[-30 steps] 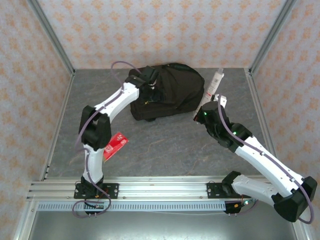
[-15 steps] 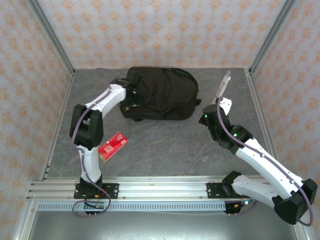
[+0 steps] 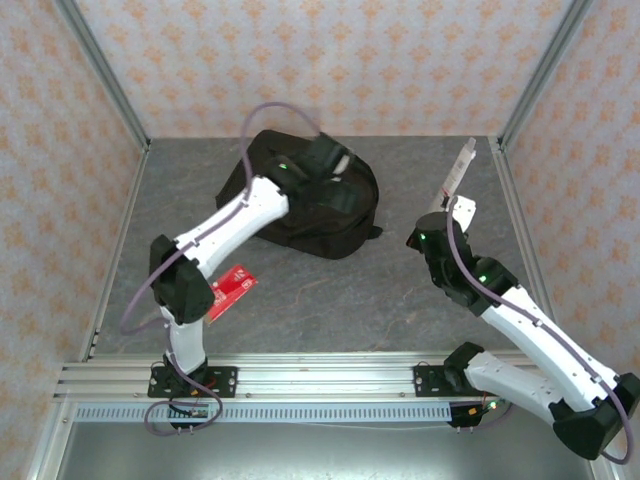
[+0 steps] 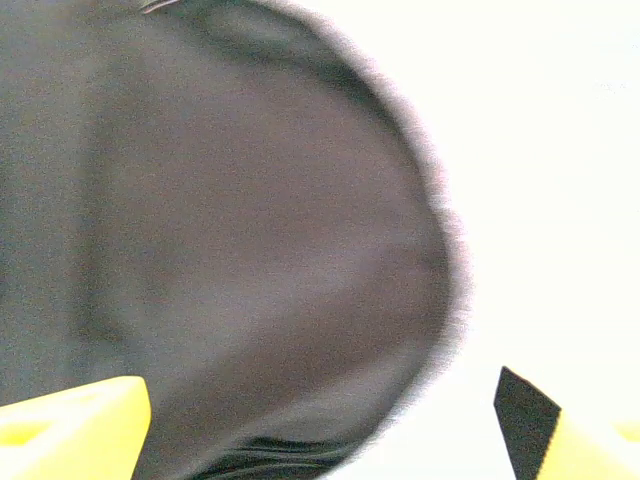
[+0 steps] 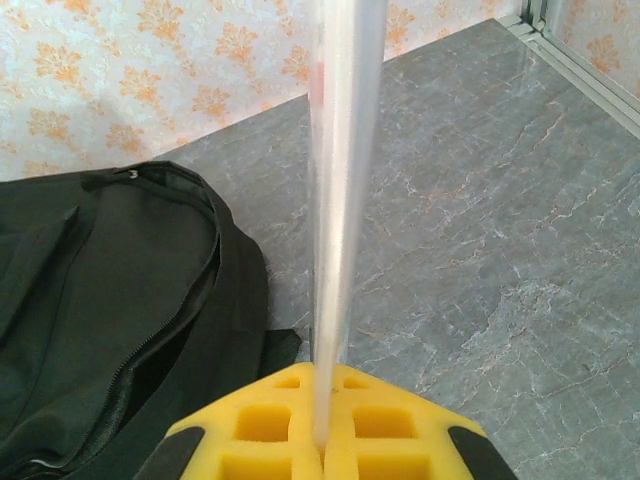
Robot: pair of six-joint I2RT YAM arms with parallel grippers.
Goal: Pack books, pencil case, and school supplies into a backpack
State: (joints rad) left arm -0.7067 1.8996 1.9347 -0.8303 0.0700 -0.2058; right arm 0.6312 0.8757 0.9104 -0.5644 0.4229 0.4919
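We see the backpack (image 3: 340,222), black and soft, lying on the grey table (image 3: 340,295) towards its far side and a little left of the middle; in the right wrist view its zip runs along the near flank (image 5: 130,370). The left arm (image 3: 235,215) reaches across the top of the bag, and in its wrist view dark, blurred fabric (image 4: 250,230) lies close under the camera. The left gripper (image 4: 320,435) has its yellow fingertips (image 4: 70,420) far apart at the two lower corners of that view, with nothing pinched between them; we cannot tell whether they touch the fabric. To the right of the bag and apart from it, the right gripper (image 3: 447,207) is clamped on a thin white tube (image 3: 457,172) with a trace of red. We see the tube from the wrist (image 5: 340,180), rising straight out of the closed yellow pads (image 5: 270,420). A red packet (image 3: 230,291) lies flat on the table just beside the left arm, well apart from the backpack. Patterned orange-and-cream walls (image 3: 330,60) enclose the table.
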